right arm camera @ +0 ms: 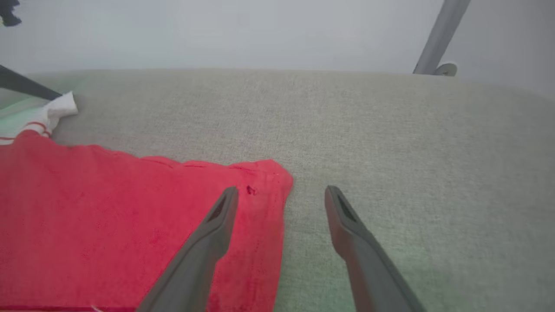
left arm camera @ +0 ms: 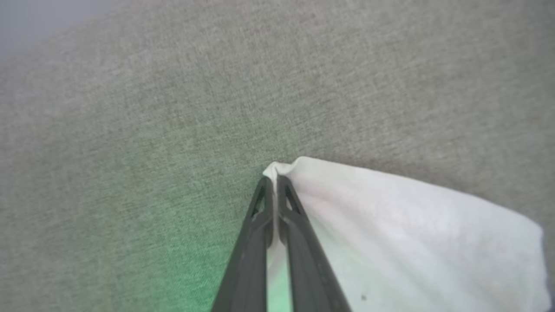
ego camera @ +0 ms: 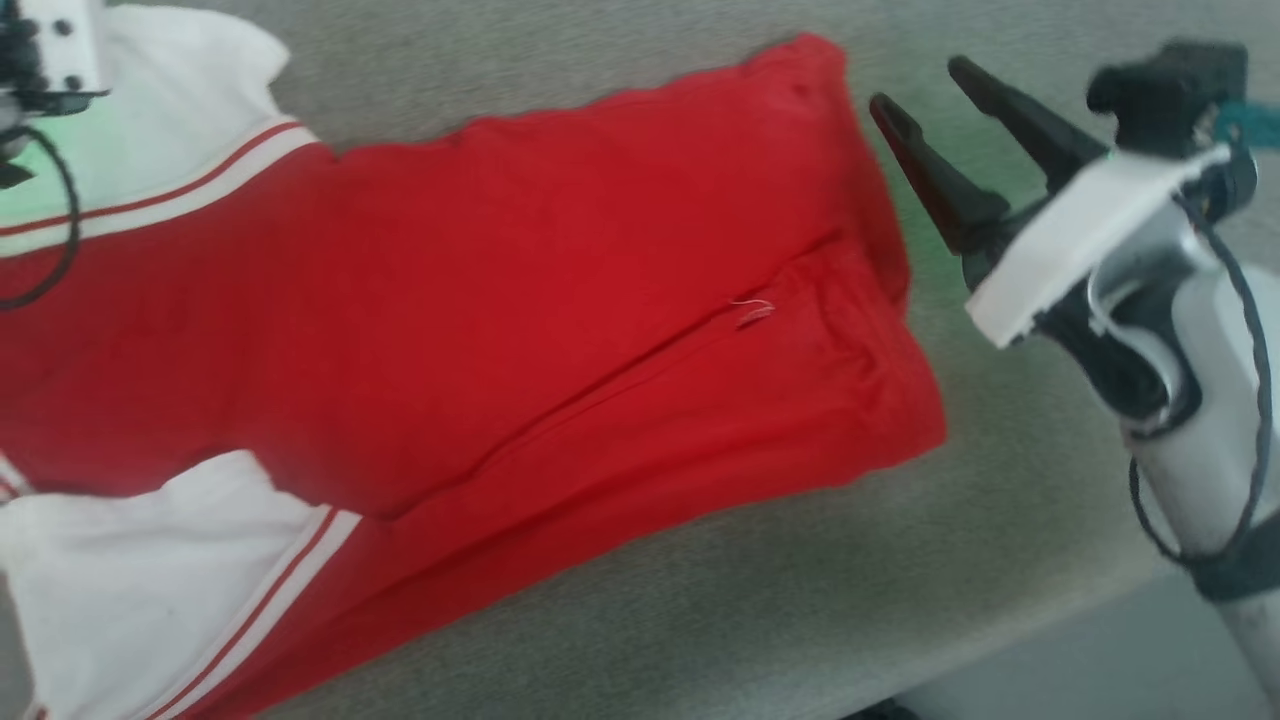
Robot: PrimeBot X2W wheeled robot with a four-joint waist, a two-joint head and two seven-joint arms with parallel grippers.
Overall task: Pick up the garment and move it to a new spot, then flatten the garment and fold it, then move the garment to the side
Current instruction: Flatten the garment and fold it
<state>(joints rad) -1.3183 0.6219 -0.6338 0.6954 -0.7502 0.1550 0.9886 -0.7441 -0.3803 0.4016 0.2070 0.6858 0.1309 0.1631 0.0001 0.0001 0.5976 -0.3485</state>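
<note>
Grey-green woven cloth surface (ego camera: 800, 600) is running under everything, with a pale wall behind it.

Left gripper (left arm camera: 274, 181): I am clamping it tight on a sleeve tip of the red jersey shirt with white sleeves and white-red striped trim (left arm camera: 390, 242). A thin ridge of white cloth is squeezing up between the two dark fingers.

Right gripper (ego camera: 920, 85): I am holding it spread wide and grasping nothing. It is hovering at the shirt's hem corner, one finger over red cloth and one over bare surface. The tips are not touching down.

The shirt is lying spread along the surface, sleeves toward my left and hem toward my right. No lettering is showing on the upper face. A long crease is running through the red body, and the hem end is bunching slightly.

Judgement: I am working in the flattening stage, with one corner gripped and the hem corner not yet taken. The fold and the move to the side are both waiting.
</note>
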